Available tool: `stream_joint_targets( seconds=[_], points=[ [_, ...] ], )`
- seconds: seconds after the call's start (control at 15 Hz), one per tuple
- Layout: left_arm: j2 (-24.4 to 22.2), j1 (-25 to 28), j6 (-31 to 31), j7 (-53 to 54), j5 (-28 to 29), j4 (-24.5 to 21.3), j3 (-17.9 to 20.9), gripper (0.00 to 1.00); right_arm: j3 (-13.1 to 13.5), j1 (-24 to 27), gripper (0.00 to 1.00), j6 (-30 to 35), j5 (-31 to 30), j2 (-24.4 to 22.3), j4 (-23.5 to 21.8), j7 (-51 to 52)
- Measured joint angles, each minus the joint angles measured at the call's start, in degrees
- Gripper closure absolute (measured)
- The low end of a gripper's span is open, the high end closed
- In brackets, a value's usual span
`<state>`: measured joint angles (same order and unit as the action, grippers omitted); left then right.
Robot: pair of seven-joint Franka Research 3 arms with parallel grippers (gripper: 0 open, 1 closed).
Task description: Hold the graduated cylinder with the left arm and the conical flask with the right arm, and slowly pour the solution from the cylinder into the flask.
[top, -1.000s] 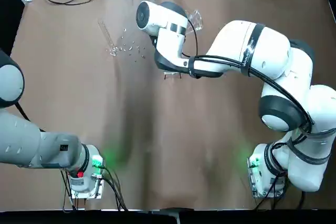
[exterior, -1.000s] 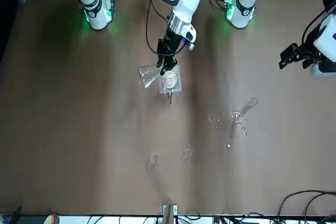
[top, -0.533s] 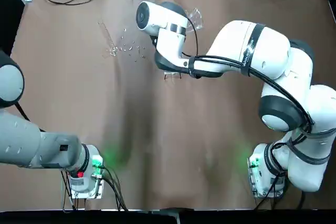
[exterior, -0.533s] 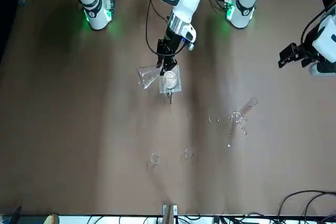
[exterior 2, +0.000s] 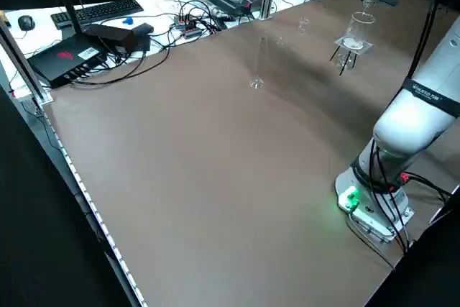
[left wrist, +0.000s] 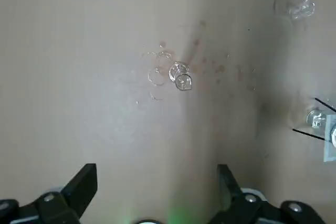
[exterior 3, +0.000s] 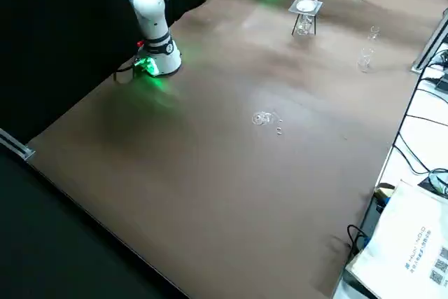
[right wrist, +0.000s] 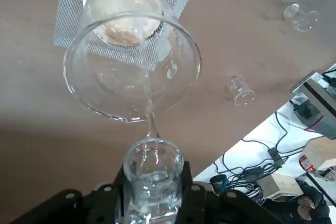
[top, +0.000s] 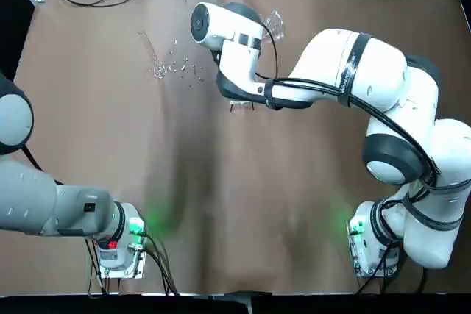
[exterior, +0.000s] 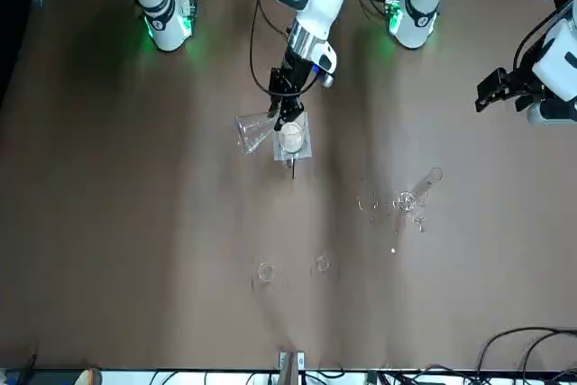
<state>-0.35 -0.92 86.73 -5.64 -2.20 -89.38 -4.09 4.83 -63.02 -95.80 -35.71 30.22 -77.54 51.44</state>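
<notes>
The brown tabletop [top: 243, 196] is seen with a smooth surface, streaked by darker shading. On its far left part the graduated cylinder [exterior 2: 259, 66] is stood upright, with tiny clear bits [top: 185, 69] scattered around its foot, mostly to the right. Faint brownish spots [left wrist: 219, 68] are seen near it. Right of the cylinder, a tripod stand [exterior 2: 352, 46] is placed. Beyond the stand, two small clear glass vessels [exterior 3: 365, 60] are set apart.
</notes>
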Motion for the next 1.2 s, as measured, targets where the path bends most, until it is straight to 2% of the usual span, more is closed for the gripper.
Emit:
stream_joint_targets(
  seconds=[0.53, 1.2],
  points=[
    [-0.02, 0.07, -0.02, -0.01, -0.01, 0.00, 0.03, 0.00, 0.32, 0.31, 0.60, 0.01, 0.82, 0.00, 0.71, -0.01],
    [-0.02, 0.20, -0.02, -0.02, -0.19, 0.00, 0.39, 0.00, 0.56, 4.01, 0.60, -2.77, 13.28, -0.02, 1.73, 0.56]
  ],
)
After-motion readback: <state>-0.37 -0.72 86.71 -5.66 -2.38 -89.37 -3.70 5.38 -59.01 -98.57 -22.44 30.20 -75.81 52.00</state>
